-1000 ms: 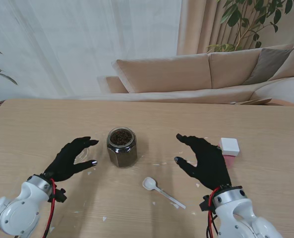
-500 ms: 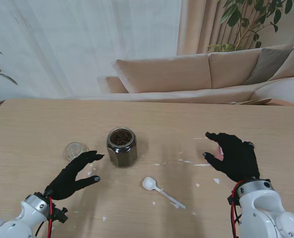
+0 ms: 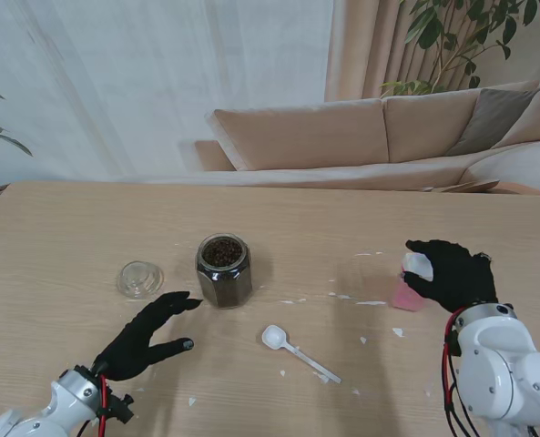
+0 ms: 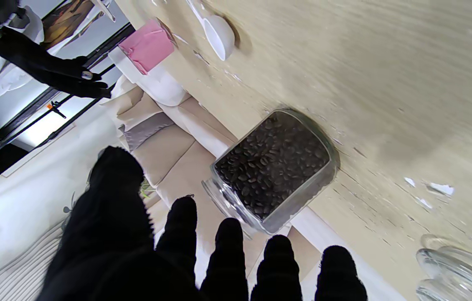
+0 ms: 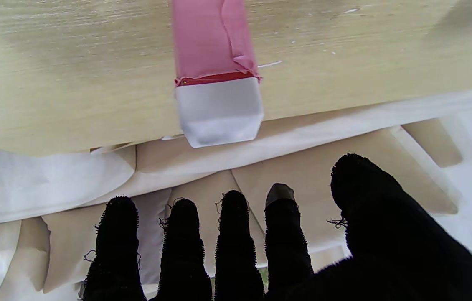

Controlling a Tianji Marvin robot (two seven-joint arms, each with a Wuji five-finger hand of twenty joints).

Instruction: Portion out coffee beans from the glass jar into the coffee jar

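Observation:
The glass jar (image 3: 223, 270) (image 4: 273, 167) stands uncapped at mid table, full of dark coffee beans. My left hand (image 3: 151, 337) hovers open nearer to me and slightly left of it, fingers (image 4: 229, 251) spread and pointing toward it without touching. The coffee jar (image 3: 410, 289) (image 5: 215, 62) (image 4: 148, 44) is pink with a white cap and stands at the right. My right hand (image 3: 452, 273) is open just beside and over its cap. In the right wrist view its fingers (image 5: 234, 234) are spread and stay clear of the jar.
A round glass lid (image 3: 140, 279) (image 4: 461, 267) lies left of the glass jar. A white scoop (image 3: 297, 350) (image 4: 219, 31) lies nearer to me, between the two jars. Small white scraps dot the wooden table (image 3: 342, 228). A sofa stands beyond the far edge.
My left hand has drawn back toward me, uncovering the glass lid. My right hand has swung right and away from me, ending at the pink jar's cap.

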